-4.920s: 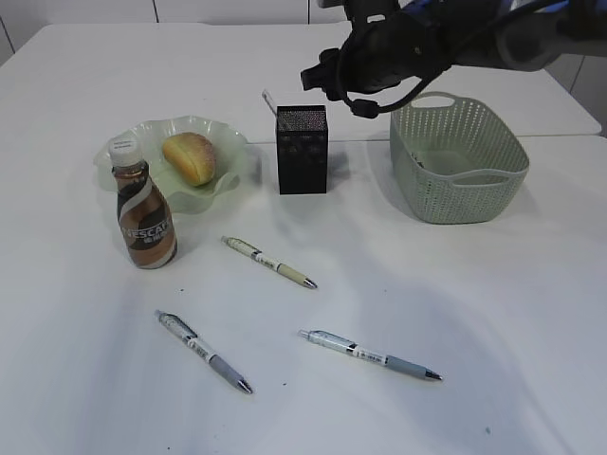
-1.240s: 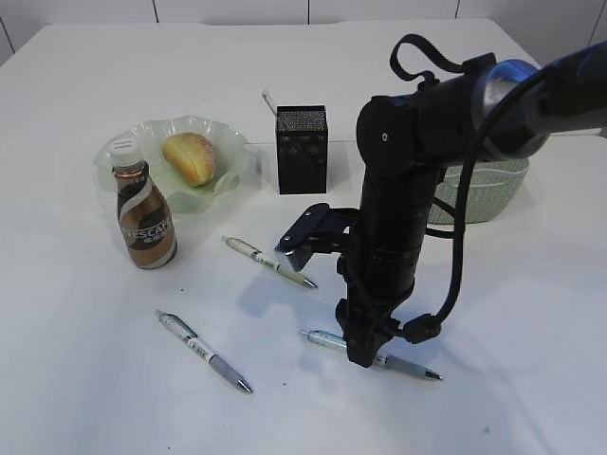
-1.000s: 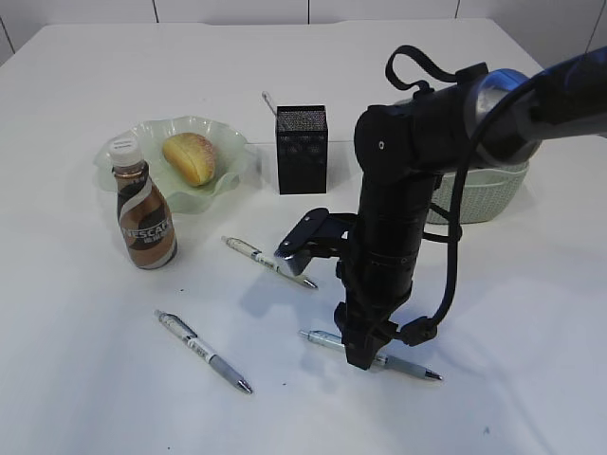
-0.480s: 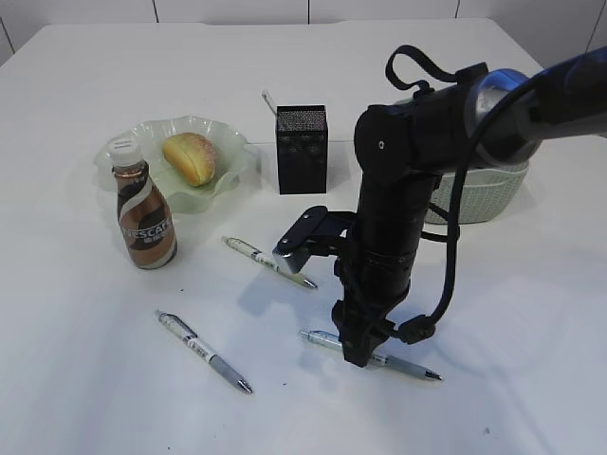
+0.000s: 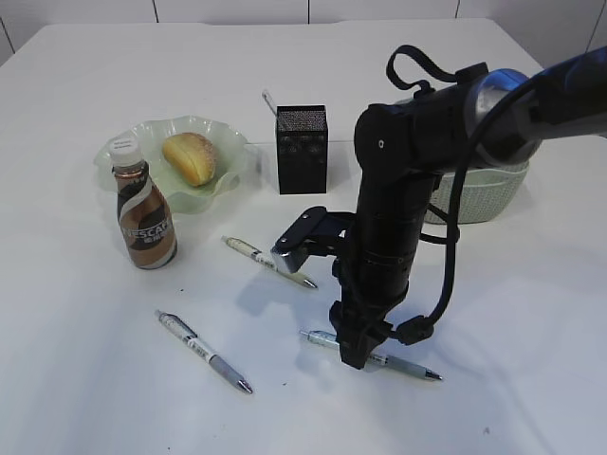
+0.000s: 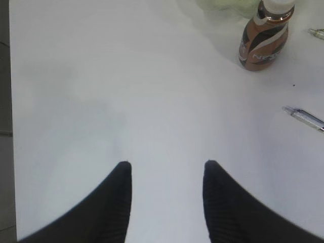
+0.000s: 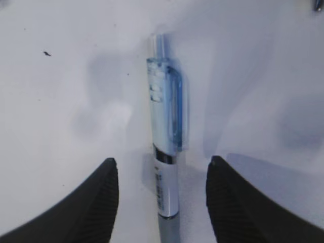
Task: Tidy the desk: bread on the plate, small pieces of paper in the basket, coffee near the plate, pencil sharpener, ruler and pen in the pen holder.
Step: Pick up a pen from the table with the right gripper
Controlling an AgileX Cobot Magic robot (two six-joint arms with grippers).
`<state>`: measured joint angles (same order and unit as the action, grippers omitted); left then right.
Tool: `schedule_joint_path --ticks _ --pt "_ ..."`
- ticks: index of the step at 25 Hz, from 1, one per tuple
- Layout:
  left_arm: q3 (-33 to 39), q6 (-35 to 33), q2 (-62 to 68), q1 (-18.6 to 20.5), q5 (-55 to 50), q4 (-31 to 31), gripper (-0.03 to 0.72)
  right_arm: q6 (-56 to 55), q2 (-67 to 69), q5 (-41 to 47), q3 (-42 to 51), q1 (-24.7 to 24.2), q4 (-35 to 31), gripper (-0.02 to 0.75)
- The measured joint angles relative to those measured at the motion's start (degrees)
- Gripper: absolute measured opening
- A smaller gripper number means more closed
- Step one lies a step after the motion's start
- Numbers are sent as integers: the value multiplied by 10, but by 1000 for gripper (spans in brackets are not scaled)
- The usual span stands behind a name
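Bread [image 5: 190, 157] sat plated, coffee [image 5: 144, 217] beside; right end effector [image 7: 161, 202] straddled one pen [image 7: 167, 152], jaws wide; three pens remained.

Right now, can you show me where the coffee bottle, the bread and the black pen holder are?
coffee bottle [image 5: 145, 227]: exterior view, on its brown label.
bread [image 5: 190, 157]: exterior view, on the golden crust.
pen holder [image 5: 302, 156]: exterior view, on its front mesh wall.

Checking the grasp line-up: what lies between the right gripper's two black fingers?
The clear blue-clipped pen lies lengthwise between the right gripper's open fingers, on the white desk; the right wrist view shows it.
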<state>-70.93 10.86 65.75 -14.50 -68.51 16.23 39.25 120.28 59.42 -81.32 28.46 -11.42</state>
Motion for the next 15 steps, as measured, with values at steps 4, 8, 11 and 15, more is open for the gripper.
schedule_joint_path --ticks 4,8,11,15 --pt "0 0 0 0 0 0 323 0 0 -5 0 0 16 439" --pt "0 0 0 0 0 0 323 0 0 -6 0 0 24 439" --pt "0 0 0 0 1 0 323 -2 0 -6 0 1 27 439" --pt "0 0 0 0 2 0 323 -5 0 -7 0 16 42 439"
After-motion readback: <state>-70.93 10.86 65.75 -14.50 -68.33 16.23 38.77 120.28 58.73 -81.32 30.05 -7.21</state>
